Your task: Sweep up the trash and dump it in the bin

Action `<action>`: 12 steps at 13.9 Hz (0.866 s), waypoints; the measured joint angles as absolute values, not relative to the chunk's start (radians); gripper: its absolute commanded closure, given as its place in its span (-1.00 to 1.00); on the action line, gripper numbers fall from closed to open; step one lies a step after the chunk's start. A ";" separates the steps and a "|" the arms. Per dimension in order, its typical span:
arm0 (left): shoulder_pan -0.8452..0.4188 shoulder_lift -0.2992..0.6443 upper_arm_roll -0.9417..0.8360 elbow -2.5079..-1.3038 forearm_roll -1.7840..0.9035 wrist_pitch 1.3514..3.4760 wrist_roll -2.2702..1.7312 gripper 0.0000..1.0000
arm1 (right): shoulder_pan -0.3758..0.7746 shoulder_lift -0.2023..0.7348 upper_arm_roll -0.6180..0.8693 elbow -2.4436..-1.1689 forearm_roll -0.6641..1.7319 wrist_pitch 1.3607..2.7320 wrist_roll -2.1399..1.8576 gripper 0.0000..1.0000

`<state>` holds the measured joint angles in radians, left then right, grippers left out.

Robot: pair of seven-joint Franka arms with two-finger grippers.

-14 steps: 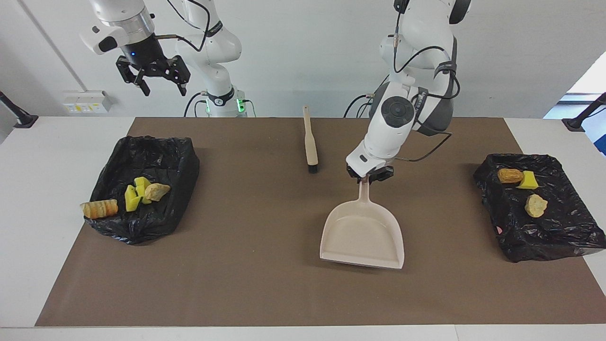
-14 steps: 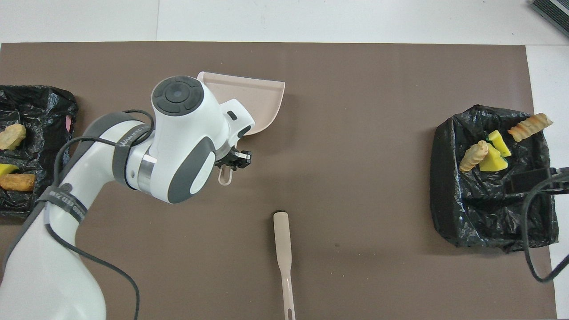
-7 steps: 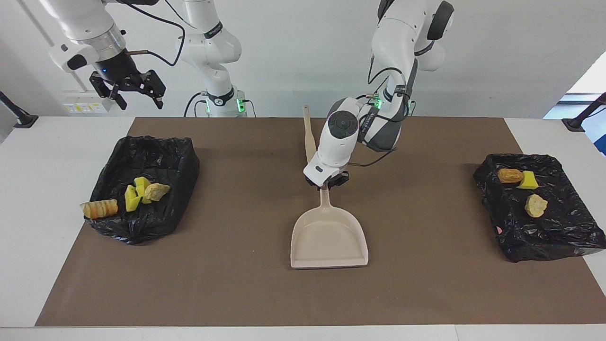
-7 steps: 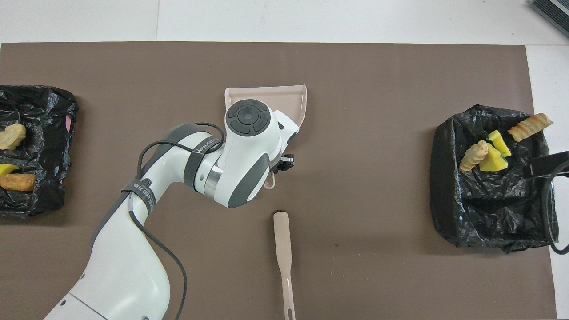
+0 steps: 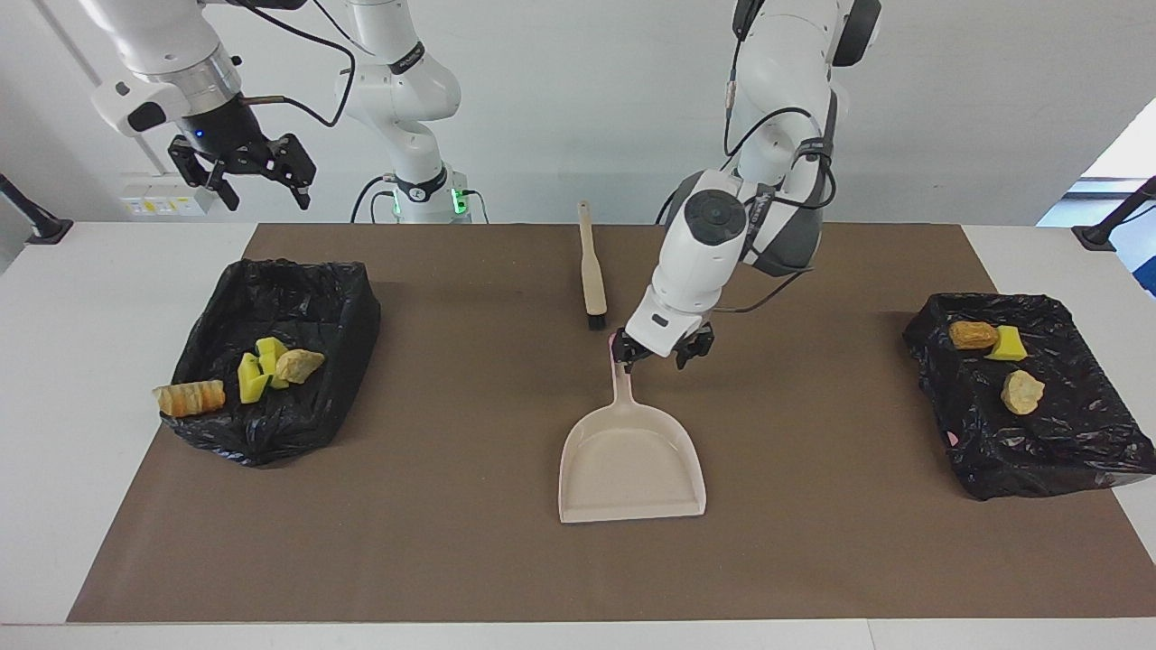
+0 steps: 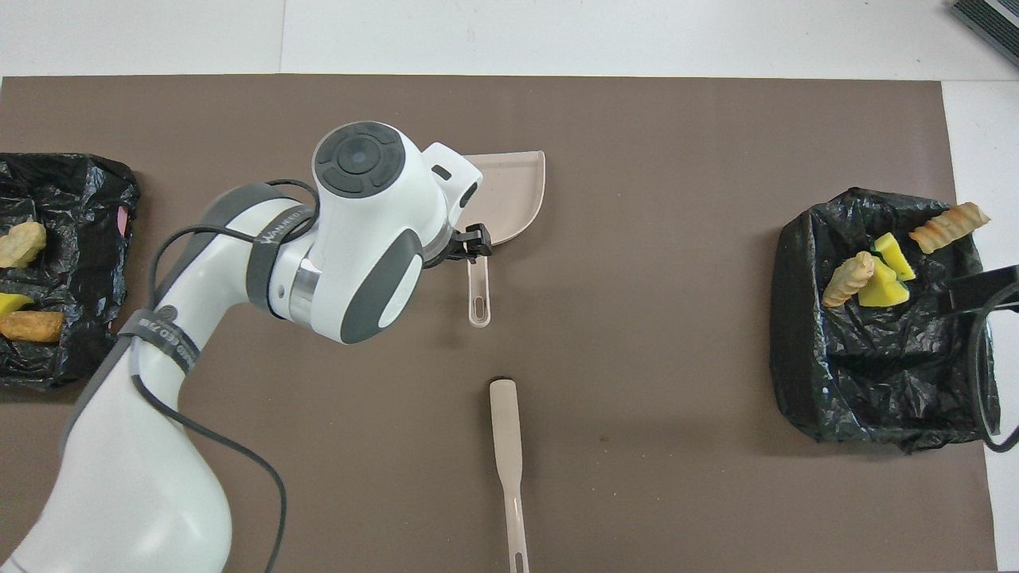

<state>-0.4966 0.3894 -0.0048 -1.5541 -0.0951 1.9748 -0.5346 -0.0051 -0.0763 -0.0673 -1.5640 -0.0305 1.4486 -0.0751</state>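
Note:
The beige dustpan [image 5: 632, 462] lies flat on the brown mat mid-table, its handle [image 6: 478, 296] pointing toward the robots. My left gripper [image 5: 659, 352] is open just above the handle, its jaws spread and holding nothing; it also shows in the overhead view [image 6: 467, 243]. The trash lies in two black-lined bins. The bin [image 5: 280, 298] at the right arm's end holds yellow sponge chunks [image 5: 257, 370] and a tan lump [image 5: 299, 364], with the orange-striped roll [image 5: 190, 397] on its rim. The other bin [image 5: 1039, 442] holds a brown lump [image 5: 973, 335], a yellow chunk [image 5: 1007, 344] and a tan lump [image 5: 1021, 393]. My right gripper [image 5: 262, 191] waits open, high over its table end.
The beige hand brush [image 5: 591, 271] lies on the mat nearer to the robots than the dustpan, bristles toward the pan; it also shows in the overhead view [image 6: 507, 446]. The brown mat [image 5: 452, 542] covers most of the white table.
My left gripper carried the dustpan toward the right arm's end, set it flat and opened, shifting back a little. My right gripper moved toward its end of the table.

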 measured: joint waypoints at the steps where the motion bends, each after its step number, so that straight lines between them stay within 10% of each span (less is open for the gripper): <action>1: -0.466 0.375 -0.003 -1.554 -0.094 1.971 -0.498 -1.00 | -0.005 -0.076 -0.063 -1.563 -0.034 1.449 -0.075 -1.00; 12: -0.065 0.170 0.003 -1.551 -0.094 1.701 0.121 -1.00 | -0.005 -0.076 -0.061 -1.561 -0.029 1.449 -0.075 -1.00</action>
<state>-0.0647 0.1702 0.0026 -1.5508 -0.0944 1.7010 0.1210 -0.0051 -0.0763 -0.0610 -1.5606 -0.0291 1.4486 -0.0752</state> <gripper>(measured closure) 0.000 0.000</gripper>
